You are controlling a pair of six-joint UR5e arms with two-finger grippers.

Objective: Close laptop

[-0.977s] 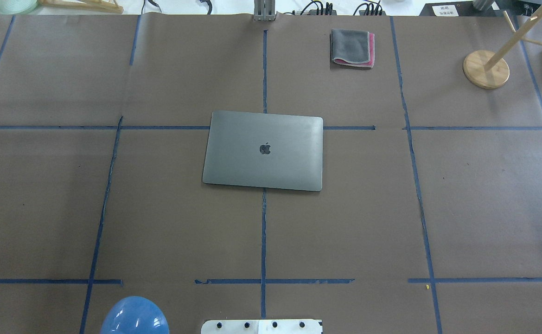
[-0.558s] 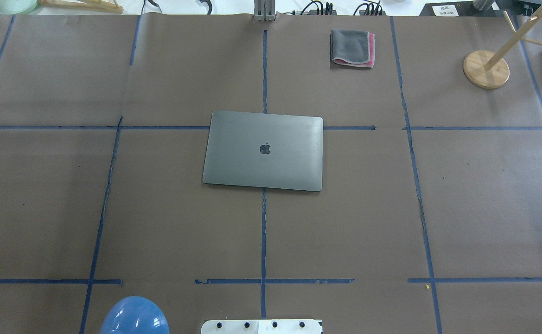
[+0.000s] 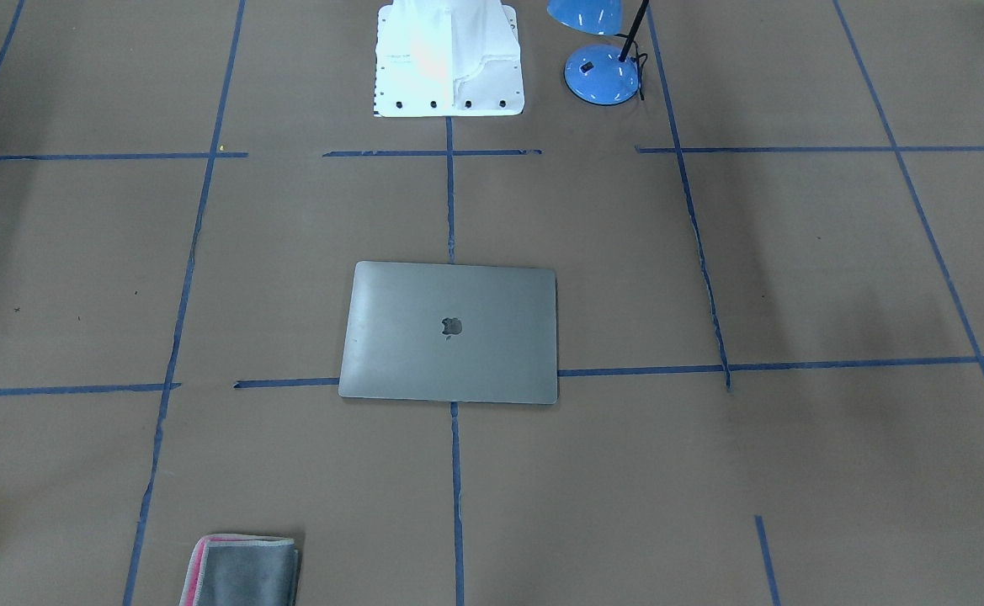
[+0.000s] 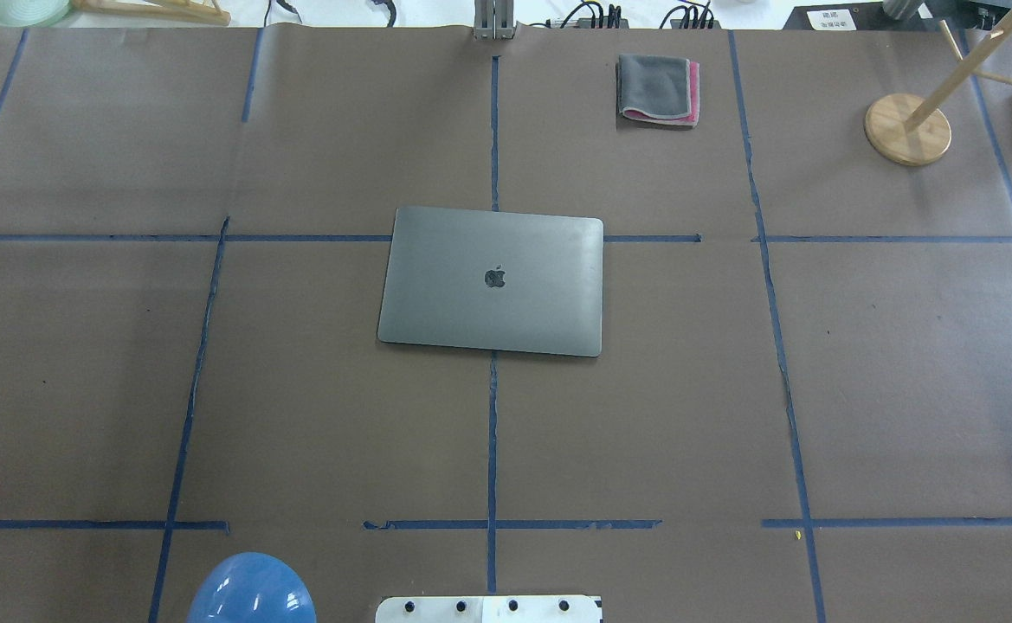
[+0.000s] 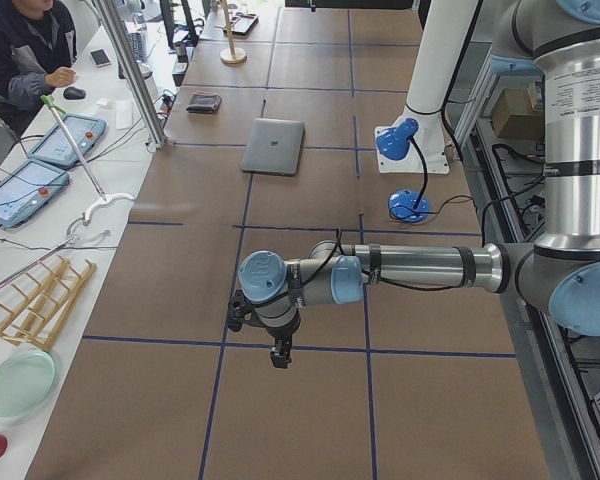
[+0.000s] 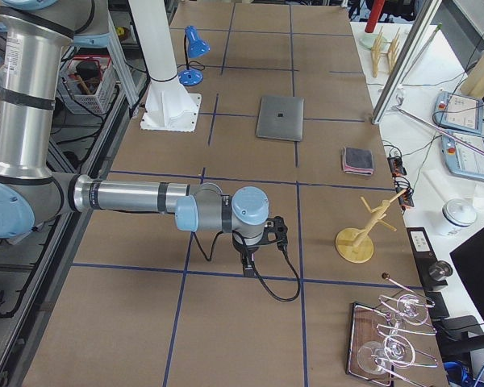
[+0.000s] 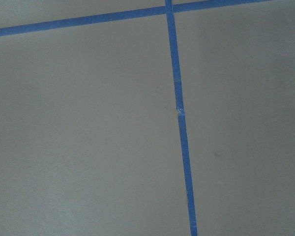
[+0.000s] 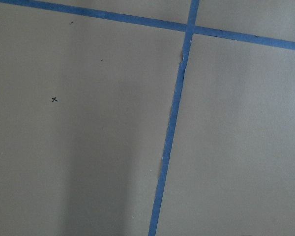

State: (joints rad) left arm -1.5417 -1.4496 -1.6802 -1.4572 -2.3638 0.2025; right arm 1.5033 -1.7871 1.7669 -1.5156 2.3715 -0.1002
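Note:
The slim grey laptop (image 4: 493, 281) lies flat with its lid down and the dark apple logo facing up, in the middle of the brown table. It also shows in the front view (image 3: 449, 332), the left view (image 5: 273, 146) and the right view (image 6: 280, 118). My left gripper (image 5: 278, 358) hangs over the table far from the laptop and shows only in the left side view. My right gripper (image 6: 248, 268) shows only in the right side view, also far from the laptop. I cannot tell whether either gripper is open or shut. Both wrist views show only brown paper and blue tape.
A folded grey cloth with a pink edge (image 4: 657, 89) lies beyond the laptop. A blue desk lamp (image 3: 601, 71) stands by the white robot base (image 3: 448, 59). A wooden peg stand (image 4: 906, 128) is at the far right. Blue tape lines cross the paper.

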